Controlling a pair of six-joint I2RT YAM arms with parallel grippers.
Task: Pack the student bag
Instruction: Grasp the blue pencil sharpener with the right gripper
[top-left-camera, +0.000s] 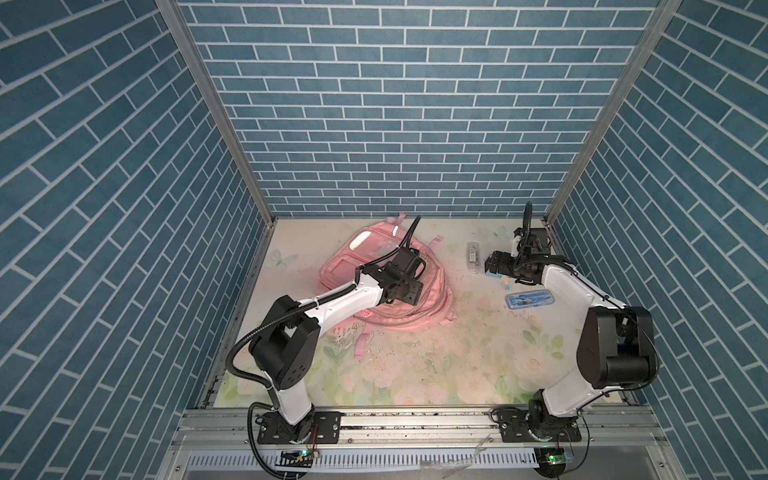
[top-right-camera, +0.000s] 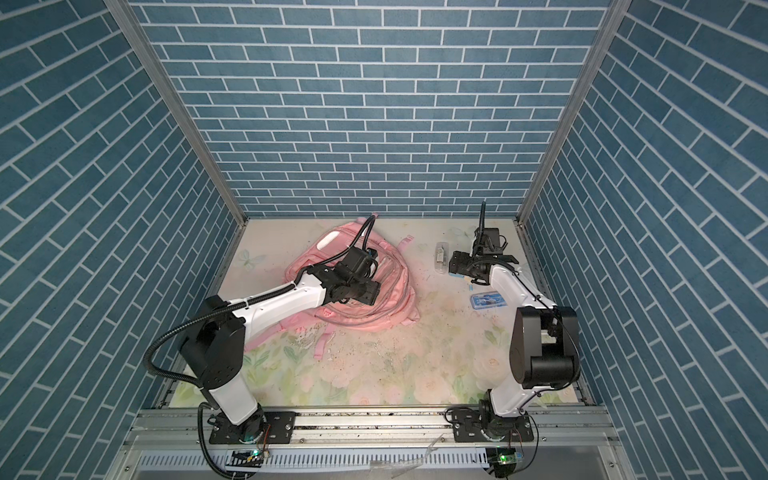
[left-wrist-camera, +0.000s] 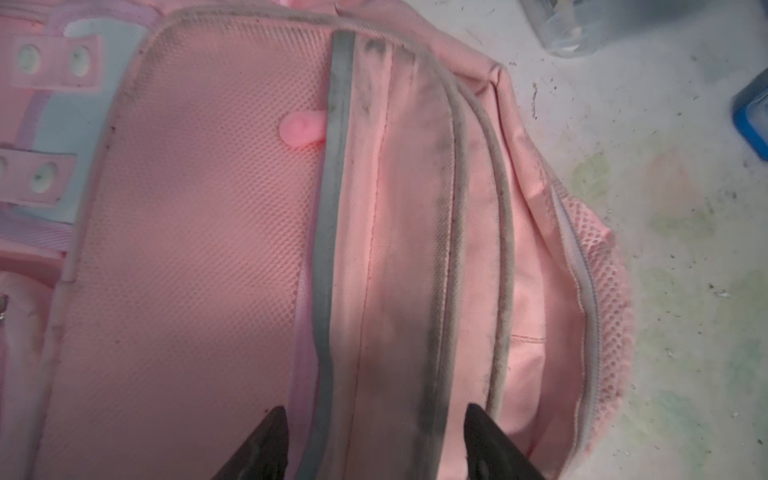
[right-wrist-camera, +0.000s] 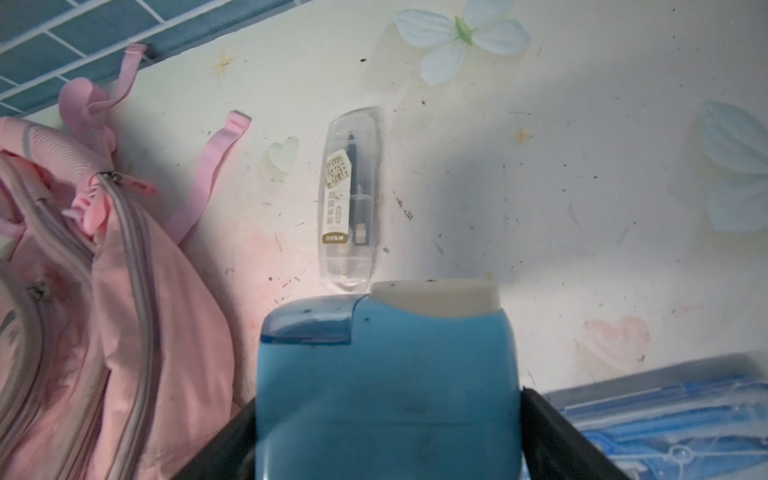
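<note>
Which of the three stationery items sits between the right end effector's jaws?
The blue block with white cap: it fills the right end effector's jaws, while the clear pen case and flat blue case lie apart.

A clear oblong plastic case is lying near the far right corner of the floral-printed tabletop. A flat blue see-through plastic box is lying by the right edge, a chunky blue white-capped block showing between them.
</note>
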